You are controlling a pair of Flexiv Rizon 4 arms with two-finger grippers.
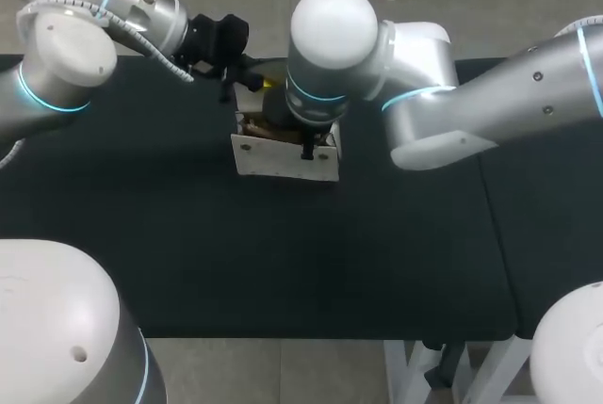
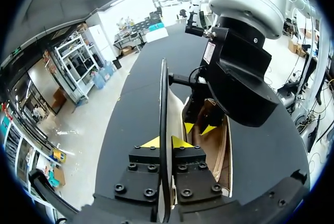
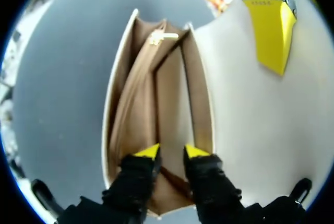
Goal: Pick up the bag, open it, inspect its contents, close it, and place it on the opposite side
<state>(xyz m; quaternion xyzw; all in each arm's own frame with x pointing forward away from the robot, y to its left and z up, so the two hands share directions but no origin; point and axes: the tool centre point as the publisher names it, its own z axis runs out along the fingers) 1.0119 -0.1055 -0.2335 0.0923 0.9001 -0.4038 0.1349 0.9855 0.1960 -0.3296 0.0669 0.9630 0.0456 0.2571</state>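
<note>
While both arms crowd the middle of the bench [image 1: 188,253], the head view shows me the bag [image 1: 283,154] standing upright there, pale, boxy and open-topped. My left arm [image 1: 94,18] comes in at its far left corner. My right arm [image 1: 471,112] hangs straight over the mouth and hides most of its own tool.

From the left wrist, the left tool [image 2: 165,142] is clamped on the flap [image 2: 164,93], which I see edge-on as a thin dark-rimmed sheet pinched between the two yellow tips. Just ahead, the right tool [image 2: 199,128] dips into the tan interior.

From the right wrist, the right tool [image 3: 171,152] has its tips a little apart inside the mouth. An inner divider [image 3: 156,93] runs towards the gap between them, and I see nothing pinched. One of the left tool's fingers [image 3: 271,31] lies flat on the raised flap's pale inside.

I judge the bag light and fairly stiff, since its walls hold their shape unsupported. The finish looks smooth, so it may slip in a shallow pinch. To lift it I'd take a deep bite on the top rim of a side wall, or on the flap near its hinge, because a grip at the flap's free edge would let the body swing.
</note>
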